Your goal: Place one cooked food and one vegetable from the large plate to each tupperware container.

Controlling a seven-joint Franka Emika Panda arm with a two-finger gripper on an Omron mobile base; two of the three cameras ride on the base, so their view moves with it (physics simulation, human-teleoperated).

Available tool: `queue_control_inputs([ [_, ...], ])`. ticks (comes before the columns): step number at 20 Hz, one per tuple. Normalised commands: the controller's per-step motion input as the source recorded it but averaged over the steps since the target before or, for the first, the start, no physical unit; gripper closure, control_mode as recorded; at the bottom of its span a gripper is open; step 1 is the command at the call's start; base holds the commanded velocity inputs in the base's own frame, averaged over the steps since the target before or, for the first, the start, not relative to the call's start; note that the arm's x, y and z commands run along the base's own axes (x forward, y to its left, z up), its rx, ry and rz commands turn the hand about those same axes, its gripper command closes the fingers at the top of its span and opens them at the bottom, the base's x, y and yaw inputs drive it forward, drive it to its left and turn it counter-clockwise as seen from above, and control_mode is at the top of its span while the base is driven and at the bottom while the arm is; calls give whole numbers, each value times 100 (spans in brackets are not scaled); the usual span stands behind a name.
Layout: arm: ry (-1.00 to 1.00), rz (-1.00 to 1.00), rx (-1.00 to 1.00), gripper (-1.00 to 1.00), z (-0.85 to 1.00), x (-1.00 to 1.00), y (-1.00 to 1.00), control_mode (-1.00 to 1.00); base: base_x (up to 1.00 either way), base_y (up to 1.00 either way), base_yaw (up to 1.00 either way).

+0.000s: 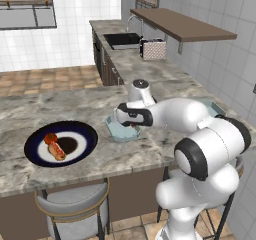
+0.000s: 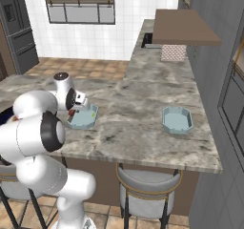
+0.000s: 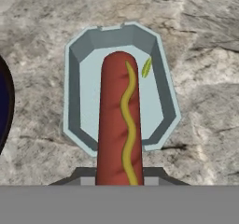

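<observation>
Gripper [image 3: 119,181] clamped on a reddish-brown sausage [image 3: 119,120] above a tupperware container [image 3: 77,101], fingertips cut off at the frame's bottom, tiny pale-green piece [image 3: 146,67] visible beside sausage, large plate [image 1: 35,141] partly cropped.

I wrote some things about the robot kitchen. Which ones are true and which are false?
1. The gripper is holding a sausage above a tupperware container. True.
2. A tiny green piece already lies in that container. True.
3. The large plate has nothing on it. False: a red tomato and a sausage in a bun lie on it.
4. The other container holds a tomato. False: it looks empty.
5. The sausage has a yellow wavy line along it. True.
6. Both containers sit on the floor. False: they sit on the stone counter.
</observation>
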Motion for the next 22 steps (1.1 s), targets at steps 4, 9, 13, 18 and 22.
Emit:
queue_control_inputs([
  [4, -5, -2, 0, 100, 0, 6, 0, -100, 0, 0, 0],
  [9, -6, 4, 0, 100, -4, 8, -11, -100, 0, 0, 0],
  [13, -1, 11, 0, 100, -12, 0, -24, -100, 0, 0, 0],
  [18, 0, 7, 0, 100, -27, 7, -3, -100, 0, 0, 0],
  [22, 0, 2, 0, 100, -15, 30, 3, -100, 0, 0, 0],
])
